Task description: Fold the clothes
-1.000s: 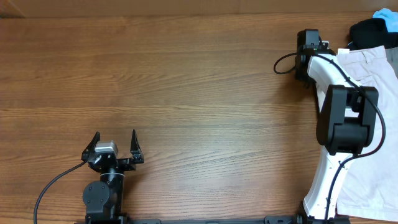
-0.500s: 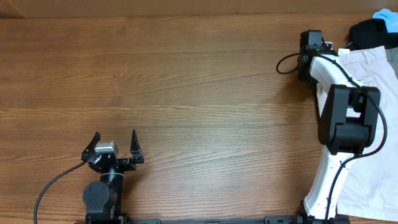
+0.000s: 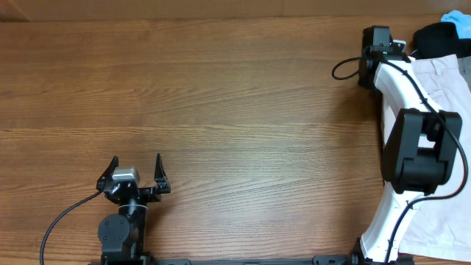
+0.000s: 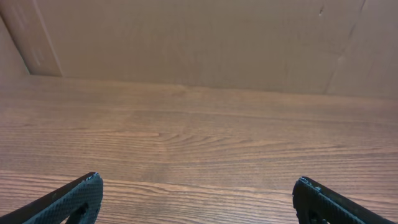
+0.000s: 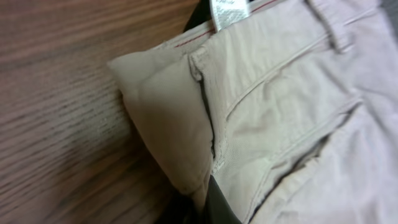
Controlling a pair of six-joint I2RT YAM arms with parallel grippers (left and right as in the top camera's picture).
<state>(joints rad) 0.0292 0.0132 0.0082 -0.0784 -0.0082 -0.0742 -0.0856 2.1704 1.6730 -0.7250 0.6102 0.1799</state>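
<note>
Nearest me, at about seven o'clock on the table (image 3: 235,110), the left gripper (image 3: 136,168) sits with its jaws spread wide, holding nothing. Over at three o'clock the beige shorts (image 3: 441,96) lie flat by the table's edge. The right gripper (image 5: 208,202) is clamped on a fold at their waistband corner, up toward two o'clock. Beyond lie a dark garment (image 3: 436,37) and something blue (image 3: 458,20).

Overhead looks straight down on most of the table (image 3: 221,110). My left wrist view sits low, facing across bare wood to a brown panel (image 4: 199,37). My right wrist view is jammed close on the shorts (image 5: 280,93), which overhead catches at its right edge.
</note>
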